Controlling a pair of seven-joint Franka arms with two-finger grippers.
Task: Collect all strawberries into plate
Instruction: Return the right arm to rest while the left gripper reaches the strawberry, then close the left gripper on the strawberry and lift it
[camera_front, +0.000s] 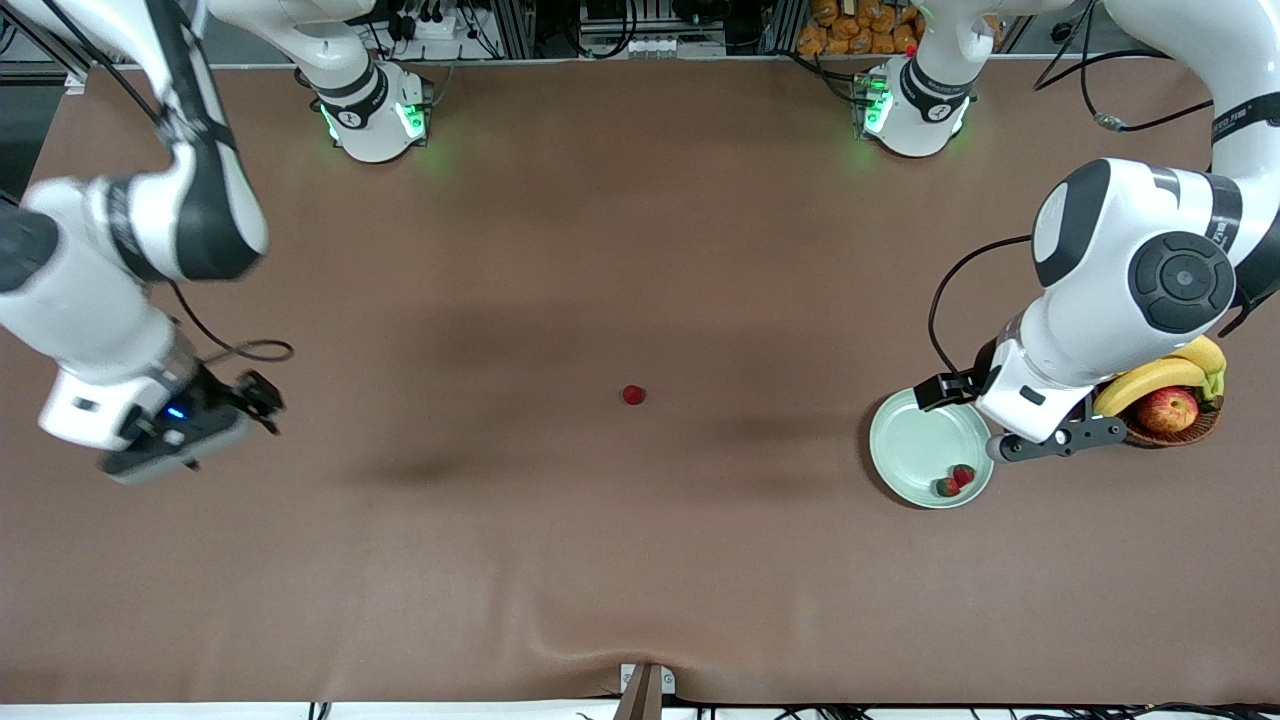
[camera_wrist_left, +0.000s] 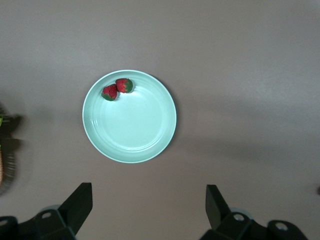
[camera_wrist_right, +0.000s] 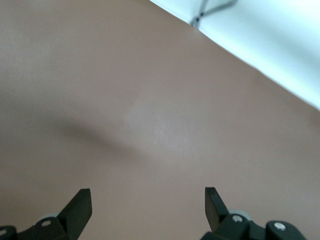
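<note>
**Two berries plated, one loose on the table**

While both sets of fingers sit spread wide and empty, the left gripper (camera_wrist_left: 145, 210) hangs over the plate's (camera_wrist_left: 150, 135) edge, two strawberries (camera_wrist_left: 117, 89) inside it. The right gripper (camera_wrist_right: 145, 212) is over bare table (camera_front: 560, 250), well apart from the third strawberry (camera_front: 633, 395) mid-table.

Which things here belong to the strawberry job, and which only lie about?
Job:
- plate
- two strawberries in plate
- loose strawberry mid-table
- left gripper over plate, open
- right gripper over bare table, open

Lying about:
- wicker basket
- bananas
- apple
</note>
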